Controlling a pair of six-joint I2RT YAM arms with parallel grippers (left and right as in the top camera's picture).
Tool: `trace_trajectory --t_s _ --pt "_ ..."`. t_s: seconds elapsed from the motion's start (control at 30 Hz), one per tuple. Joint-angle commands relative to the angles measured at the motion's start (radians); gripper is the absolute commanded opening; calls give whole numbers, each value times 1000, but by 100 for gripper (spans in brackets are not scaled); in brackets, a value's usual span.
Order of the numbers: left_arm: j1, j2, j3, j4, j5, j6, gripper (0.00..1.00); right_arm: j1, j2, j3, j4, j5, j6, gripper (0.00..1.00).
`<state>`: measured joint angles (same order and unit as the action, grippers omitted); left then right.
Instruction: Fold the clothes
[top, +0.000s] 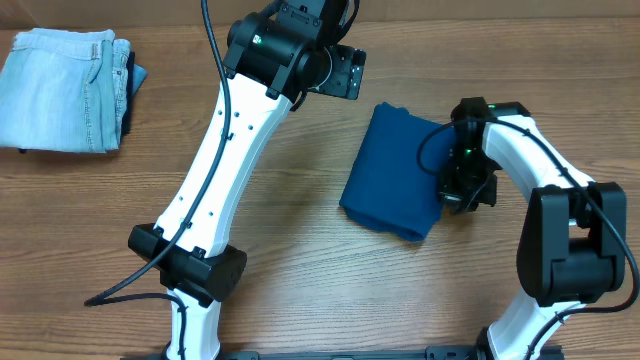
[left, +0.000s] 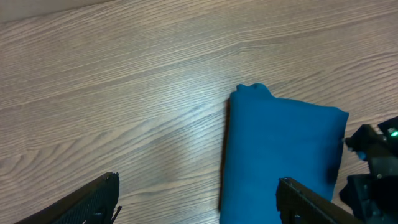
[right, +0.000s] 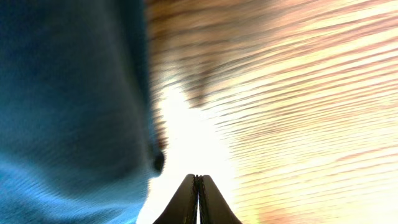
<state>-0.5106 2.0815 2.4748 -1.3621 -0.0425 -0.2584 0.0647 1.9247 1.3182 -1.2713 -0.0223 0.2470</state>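
The clothes are one deep teal-blue shirt (top: 392, 172), folded into a compact rectangle right of the table's middle. The left wrist view shows its folded edge and a top corner (left: 280, 149). My left gripper (top: 345, 72) hangs open above the table just beyond the shirt's far left corner. Its fingers (left: 93, 200) stand wide apart with nothing held (left: 199, 200). My right gripper (top: 462, 190) is at the shirt's right edge, low over the table. It is shut and empty (right: 198, 199), with the blue fabric (right: 68, 106) just to its left.
Pale blue jeans (top: 65, 90) lie folded at the far left of the wooden table (top: 300, 230). The left arm's white links (top: 225, 160) stretch diagonally across the table's left half. The right arm (left: 379, 165) shows at the edge of the left wrist view.
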Motion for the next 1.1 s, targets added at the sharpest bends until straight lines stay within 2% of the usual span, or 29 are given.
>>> trace_trajectory --t_s 0.0,0.2,0.33,0.5,0.63,0.73,0.83,0.97,1.03,1.07 --pt "-5 2 4 0 -18 13 84 -2 -23 6 10 -49 -31 8" --pt "-5 2 4 -3 -18 13 86 7 -100 60 65 -221 -91 7" --pt "-5 2 4 -4 -17 13 86 7 -117 67 216 -287 -91 4" --pt "-7 -13 5 -26 -13 37 82 7 -116 46 459 -286 -91 4" --pt "-7 -70 9 -32 -13 54 81 7 -115 29 566 -251 -91 4" --pt "-7 -144 9 -19 -14 54 83 6 -102 27 583 -149 -91 4" --pt "-7 -224 9 -3 -14 54 90 6 -69 27 574 -77 -91 4" --pt "-6 -330 9 1 -21 57 94 5 -12 27 557 -68 -86 4" --pt "-6 -371 9 -2 -21 57 100 5 14 27 551 -68 -76 4" --pt "-6 -391 9 -5 -21 57 100 5 31 27 543 -68 -65 4"
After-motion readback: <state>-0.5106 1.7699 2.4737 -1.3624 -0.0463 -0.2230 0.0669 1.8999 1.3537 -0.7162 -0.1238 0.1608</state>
